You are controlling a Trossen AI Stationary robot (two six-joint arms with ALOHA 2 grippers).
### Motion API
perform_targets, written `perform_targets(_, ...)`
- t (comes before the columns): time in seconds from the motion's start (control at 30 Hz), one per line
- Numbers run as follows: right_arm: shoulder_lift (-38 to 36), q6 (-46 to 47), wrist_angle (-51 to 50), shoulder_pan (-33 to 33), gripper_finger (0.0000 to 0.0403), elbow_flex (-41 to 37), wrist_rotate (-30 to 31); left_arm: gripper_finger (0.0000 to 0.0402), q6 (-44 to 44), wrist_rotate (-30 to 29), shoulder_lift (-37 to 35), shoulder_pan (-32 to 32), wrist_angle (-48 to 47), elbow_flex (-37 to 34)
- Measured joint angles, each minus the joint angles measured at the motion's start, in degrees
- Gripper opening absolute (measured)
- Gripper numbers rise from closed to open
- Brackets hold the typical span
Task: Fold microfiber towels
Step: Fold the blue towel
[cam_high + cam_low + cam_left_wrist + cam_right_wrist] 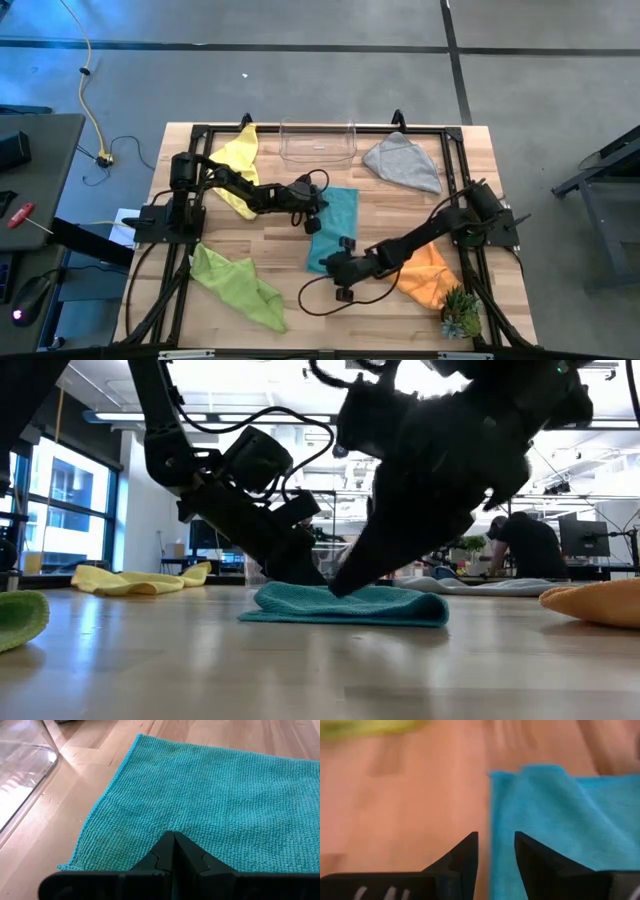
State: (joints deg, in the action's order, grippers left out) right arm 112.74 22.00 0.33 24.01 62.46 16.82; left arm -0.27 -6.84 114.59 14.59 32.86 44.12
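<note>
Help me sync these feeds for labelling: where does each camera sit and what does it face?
High: overhead, straight down; both arms, teal towel mid-table.
Low: table height, facing the room; both arms above the same teal towel.
Left wrist: shut left hand pressed on teal cloth.
Right wrist: open right hand at the towel's edge.
All four views share the teal towel.

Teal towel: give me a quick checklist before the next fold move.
1. Teal towel flat on the table, already folded over: ok.
2. Left end effector shut, pressing on the towel: ok.
3. Right end effector open at the towel's near edge: ok.
4. Right end effector free of cloth: ok, nothing between its fingers.
5. Clear bin and orange towel apart from the teal one: ok.
6. Fold edges aligned: cannot tell.
</note>
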Motion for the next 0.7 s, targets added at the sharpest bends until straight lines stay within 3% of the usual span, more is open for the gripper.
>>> perform_targets(0.1,0.82,-0.01,-5.82,-0.03,0.0102,2.14,1.15,0.0,0.0,0.16,0.0,0.0,0.0,0.0)
perform_targets(0.7,1.03,4.0,-8.47,0.24,0.0003,2.49,-2.23,0.0,1.09,0.38,0.02,-0.02,-0.2,0.0)
